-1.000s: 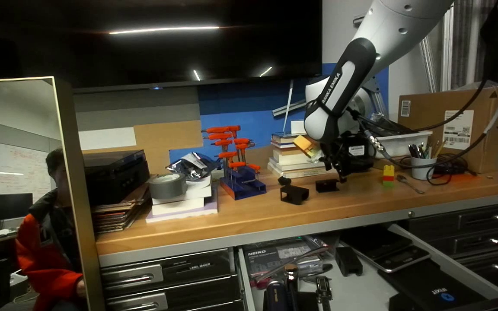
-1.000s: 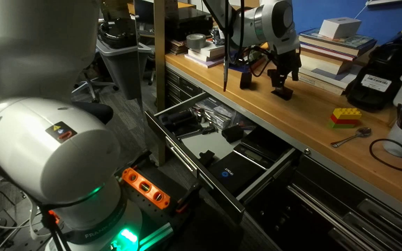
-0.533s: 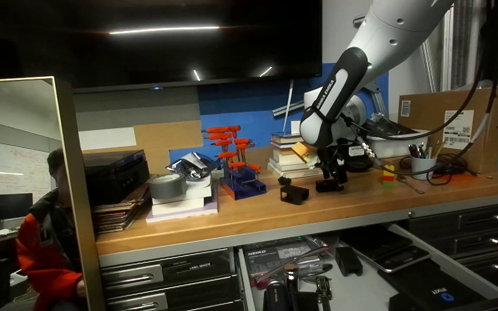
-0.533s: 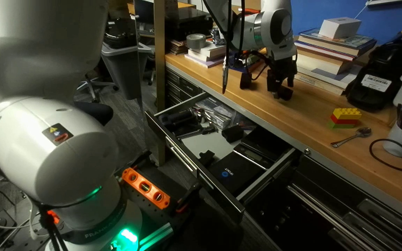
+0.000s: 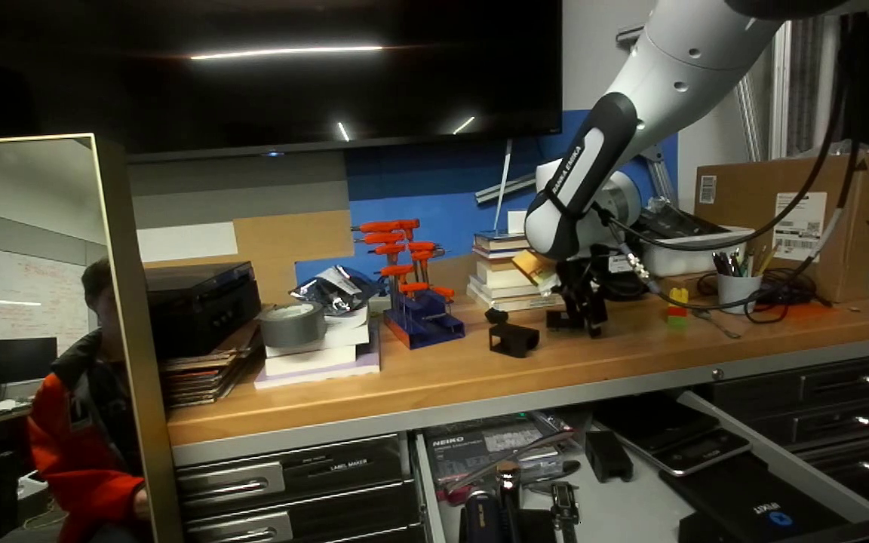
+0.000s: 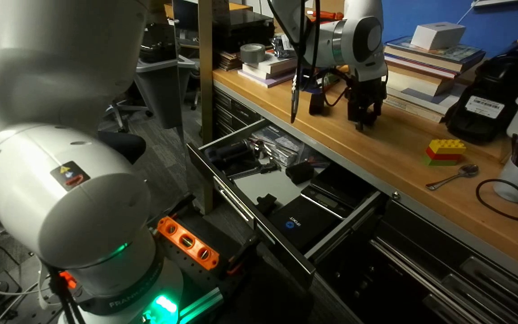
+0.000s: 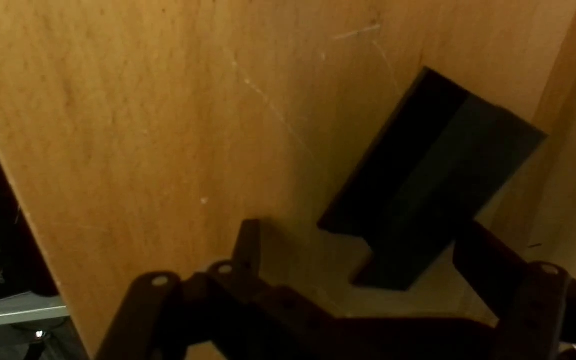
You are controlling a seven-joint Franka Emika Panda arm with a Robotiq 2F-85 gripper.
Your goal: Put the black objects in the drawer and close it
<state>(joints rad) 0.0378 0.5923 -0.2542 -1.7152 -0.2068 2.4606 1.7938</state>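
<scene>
End effector (image 7: 359, 245) has come lower, jaws apart, near one black object (image 7: 438, 170) on the worktop (image 7: 143, 140).

Matt block (image 7: 438, 170), smooth wooden worktop (image 7: 158, 135), metal drawer (image 6: 344, 226)

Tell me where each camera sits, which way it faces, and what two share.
In an exterior view: before the brown wooden workbench, facing the black wall screen; white jointed arm at upper right.
In an exterior view: near the rounded white robot base, looking down across the open dark-fronted metal drawer; base and arm show.
Wrist view: on the wrist, looking down at an angular matte black object; open jaws along the bottom.
Shared: both exterior views show the drawer, arm and cylindrical grey tape roll.
</scene>
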